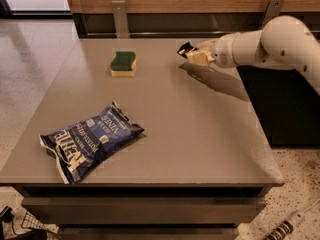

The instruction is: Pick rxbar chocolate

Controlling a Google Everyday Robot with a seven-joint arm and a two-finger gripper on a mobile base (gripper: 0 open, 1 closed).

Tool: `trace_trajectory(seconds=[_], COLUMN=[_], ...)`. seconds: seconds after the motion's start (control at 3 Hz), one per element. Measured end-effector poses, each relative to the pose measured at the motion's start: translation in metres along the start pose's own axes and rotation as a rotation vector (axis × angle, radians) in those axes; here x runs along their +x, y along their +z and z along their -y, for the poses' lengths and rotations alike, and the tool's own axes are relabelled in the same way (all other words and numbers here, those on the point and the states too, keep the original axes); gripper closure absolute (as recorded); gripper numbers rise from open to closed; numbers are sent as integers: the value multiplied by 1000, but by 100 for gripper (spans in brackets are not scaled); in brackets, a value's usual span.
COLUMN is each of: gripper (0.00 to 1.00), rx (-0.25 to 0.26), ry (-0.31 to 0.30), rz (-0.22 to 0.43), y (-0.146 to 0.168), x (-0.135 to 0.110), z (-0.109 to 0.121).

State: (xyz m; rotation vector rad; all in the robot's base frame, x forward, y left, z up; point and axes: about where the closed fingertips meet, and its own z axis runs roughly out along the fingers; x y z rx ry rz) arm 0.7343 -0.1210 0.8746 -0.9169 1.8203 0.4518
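Note:
My gripper (192, 54) is at the far right of the table (200, 134), reaching in from the right on a white arm (265, 46). Its cream fingers (199, 58) are shut on the rxbar chocolate (184, 48), a small black wrapper with white marks that sticks out to the left of the fingertips. The bar is held a little above the table top, and a shadow lies under it. Most of the bar is hidden by the fingers.
A green-topped yellow sponge (123, 64) lies at the back middle. A large blue-and-white chip bag (90, 140) lies at the front left. A wooden wall with a metal rail (120, 15) runs behind the table. Dark cabinetry (290, 104) stands to the right.

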Motion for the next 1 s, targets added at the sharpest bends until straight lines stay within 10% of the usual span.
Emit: trace_trajectory(seconds=[1.0], gripper=[100], rx=[-42], ry=[-332], rz=[-68], y=[-90], x=[-94], z=[-22])
